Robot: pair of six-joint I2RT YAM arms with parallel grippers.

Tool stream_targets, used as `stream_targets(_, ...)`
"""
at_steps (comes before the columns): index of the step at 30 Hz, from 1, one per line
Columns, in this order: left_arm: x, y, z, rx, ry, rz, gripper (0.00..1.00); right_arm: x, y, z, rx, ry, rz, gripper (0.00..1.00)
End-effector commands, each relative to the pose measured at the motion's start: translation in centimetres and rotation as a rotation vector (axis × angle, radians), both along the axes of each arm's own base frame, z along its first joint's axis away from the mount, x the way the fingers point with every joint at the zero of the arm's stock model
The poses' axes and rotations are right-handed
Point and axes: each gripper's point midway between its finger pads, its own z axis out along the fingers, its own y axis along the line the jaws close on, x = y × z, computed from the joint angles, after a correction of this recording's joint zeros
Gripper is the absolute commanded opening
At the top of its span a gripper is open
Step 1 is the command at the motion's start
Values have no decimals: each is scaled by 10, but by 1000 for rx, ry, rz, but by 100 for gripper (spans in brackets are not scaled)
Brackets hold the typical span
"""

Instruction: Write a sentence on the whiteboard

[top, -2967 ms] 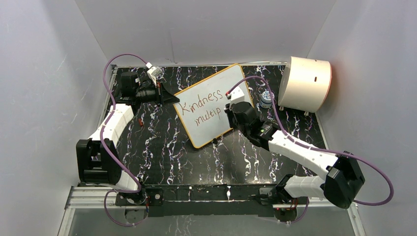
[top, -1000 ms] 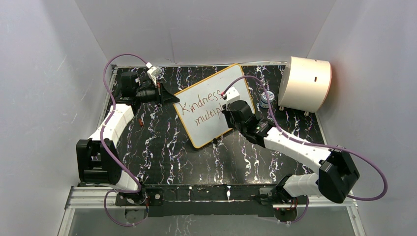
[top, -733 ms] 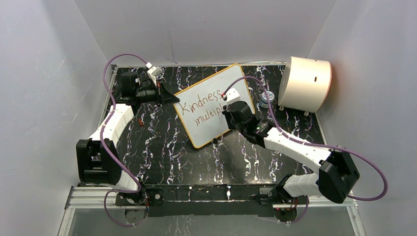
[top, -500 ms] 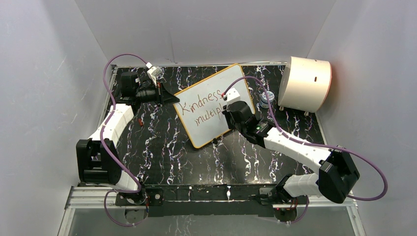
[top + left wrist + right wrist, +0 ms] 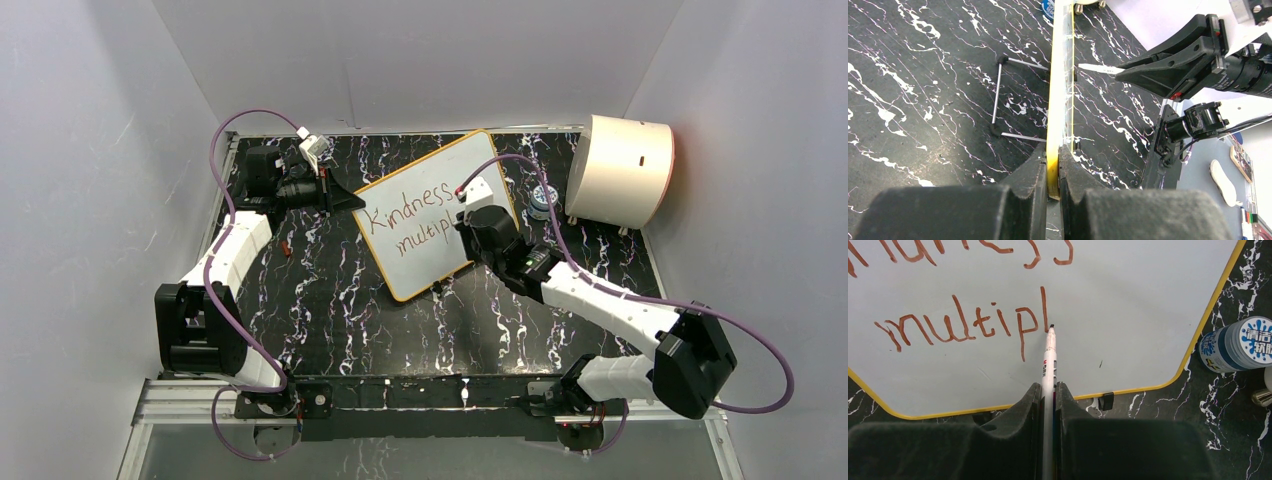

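Whiteboard [image 5: 430,215]: propped at a slant on a thin wire stand [image 5: 1013,95], in the far half of the black marbled mat [image 5: 330,300]; its left edge is gripped.
Sentence [image 5: 963,320]: dark red lettering in two slanted lines; "Kindness" is read above and "multipl" below.
Left tool [image 5: 1053,160]: clamped on the whiteboard's yellow-rimmed edge, which is pinched between both fingers.
Right tool [image 5: 1048,390]: clamped on a white marker [image 5: 1050,360], whose barrel is held between the fingers and pointed at the board.
Marker tip: just off the board at the foot of the last "l".
In the way: from above, the end of the lower line is covered by the right wrist [image 5: 490,235], and the board's right part is crossed by a purple cable [image 5: 520,165].
Bottle [image 5: 1233,345]: small, blue-and-white labelled, set just off the board's right edge, between board and drum.
Drum [image 5: 622,170]: cream half-cylinder, placed at the mat's far right corner, apart from the board.
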Motion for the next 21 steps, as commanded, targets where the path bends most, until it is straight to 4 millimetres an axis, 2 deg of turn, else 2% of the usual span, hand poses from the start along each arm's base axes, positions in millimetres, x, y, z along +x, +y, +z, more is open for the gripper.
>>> stream_targets(1, -22, -10, -52, 86, 139, -37, 0, 10, 3, 33, 78, -98, -14, 0)
stream_targets(9, -22, -10, -52, 86, 139, -37, 0, 18, 6, 39, 94, -117, -22, 0)
stream_targets(21, -22, -10, -52, 84, 140, -39, 0, 23, 6, 20, 70, -77, -22, 0)
